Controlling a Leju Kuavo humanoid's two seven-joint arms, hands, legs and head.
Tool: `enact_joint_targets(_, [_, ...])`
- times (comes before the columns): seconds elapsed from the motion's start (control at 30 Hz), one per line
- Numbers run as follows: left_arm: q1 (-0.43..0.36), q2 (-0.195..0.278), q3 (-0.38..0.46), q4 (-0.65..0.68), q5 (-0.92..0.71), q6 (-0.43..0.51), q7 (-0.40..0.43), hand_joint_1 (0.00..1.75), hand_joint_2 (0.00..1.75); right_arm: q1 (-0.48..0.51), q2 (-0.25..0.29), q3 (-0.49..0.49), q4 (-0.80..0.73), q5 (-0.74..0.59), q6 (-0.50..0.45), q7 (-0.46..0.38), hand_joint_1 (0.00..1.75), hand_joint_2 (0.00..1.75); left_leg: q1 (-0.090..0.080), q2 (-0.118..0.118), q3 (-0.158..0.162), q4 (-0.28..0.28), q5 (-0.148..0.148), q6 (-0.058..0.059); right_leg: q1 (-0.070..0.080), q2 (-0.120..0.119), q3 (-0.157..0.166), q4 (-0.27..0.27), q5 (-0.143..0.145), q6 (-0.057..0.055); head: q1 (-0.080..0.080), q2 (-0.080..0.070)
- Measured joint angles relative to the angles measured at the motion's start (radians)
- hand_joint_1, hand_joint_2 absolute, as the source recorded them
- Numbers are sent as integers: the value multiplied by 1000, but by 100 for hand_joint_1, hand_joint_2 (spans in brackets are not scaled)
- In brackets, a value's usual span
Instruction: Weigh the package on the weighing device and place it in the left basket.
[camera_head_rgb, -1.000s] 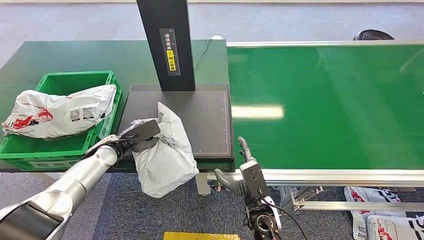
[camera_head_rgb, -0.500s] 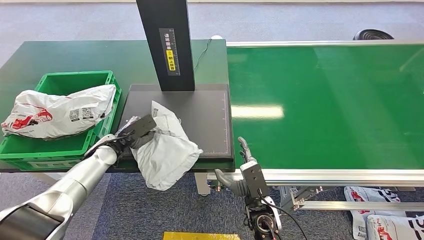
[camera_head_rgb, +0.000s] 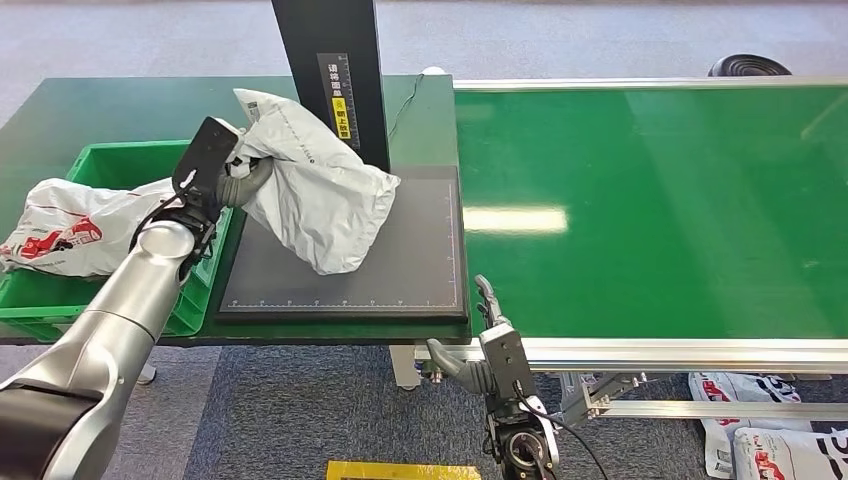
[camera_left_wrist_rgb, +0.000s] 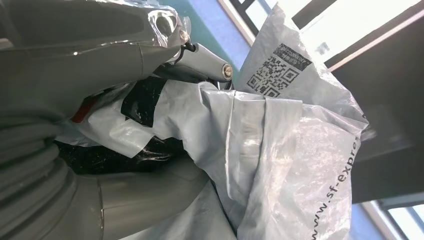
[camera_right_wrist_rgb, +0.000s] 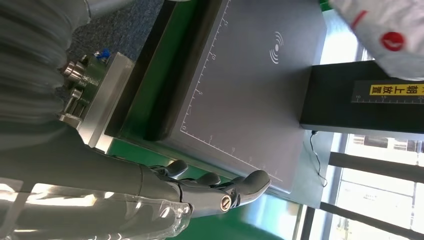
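My left hand (camera_head_rgb: 212, 165) grips a grey plastic courier package (camera_head_rgb: 315, 185) by its upper left end and holds it lifted over the left part of the dark weighing plate (camera_head_rgb: 400, 270). The package hangs down to the right, its lower end well above the plate. The left wrist view shows the crumpled grey package (camera_left_wrist_rgb: 280, 150) with a QR label, held in my left hand (camera_left_wrist_rgb: 125, 115). A green basket (camera_head_rgb: 120, 300) stands left of the plate with a white and red package (camera_head_rgb: 75, 230) inside. My right hand (camera_head_rgb: 493, 345) hangs open below the table's front edge; its fingers (camera_right_wrist_rgb: 220, 187) are spread.
A black post (camera_head_rgb: 335, 85) with a yellow label rises behind the plate. A wide green conveyor belt (camera_head_rgb: 650, 200) runs to the right. Several white packages (camera_head_rgb: 770, 420) lie on the floor at the lower right. A black cable (camera_head_rgb: 405, 105) trails behind the post.
My left arm has swung up and to the back left, lifting the grey package from the plate's front edge to the air above the plate's left side. The right hand has not moved.
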Motion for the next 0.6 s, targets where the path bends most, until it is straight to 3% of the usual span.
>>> enact_joint_targets(0.37, [-42, 14, 26, -64, -15, -37, 56, 175, 175, 13, 10, -17, -1, 3, -3, 0, 0, 175, 0, 0, -2, 0, 0, 0, 0, 0, -2, 0, 0, 0, 0, 0])
enact_joint_targets(0.6, [-43, 62, 27, -108, -9, -69, 83, 175, 175, 29, 12, -22, -9, 6, -11, 0, 0, 175, 0, 1, -2, 0, 0, 0, 0, 0, -3, 0, 0, 0, 0, 0])
